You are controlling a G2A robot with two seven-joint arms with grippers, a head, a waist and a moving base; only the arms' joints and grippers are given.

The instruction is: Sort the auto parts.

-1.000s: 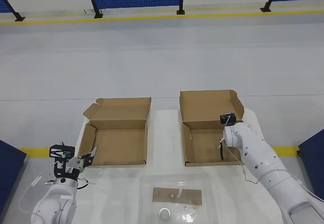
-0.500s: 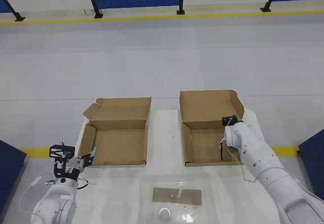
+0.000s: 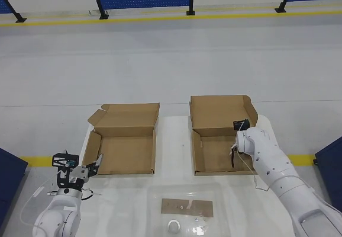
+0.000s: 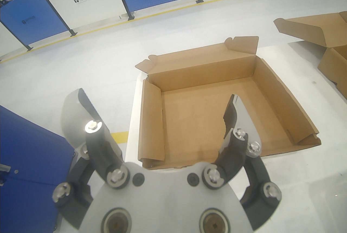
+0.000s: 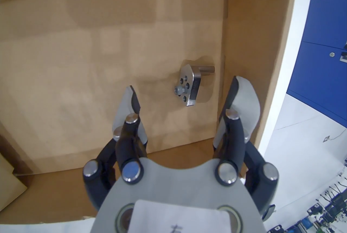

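Right gripper [image 5: 185, 96]: we find it wide, over the metal part [image 5: 189, 85] inside the right box [image 5: 81, 41].
Left gripper [image 4: 157, 101]: we find it wide, empty.

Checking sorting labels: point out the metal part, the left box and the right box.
metal part [image 5: 188, 83], right wrist view, on its drilled flat plate.
left box [image 3: 126, 155], top view, on its bare floor.
right box [image 3: 212, 155], top view, on its bare floor.
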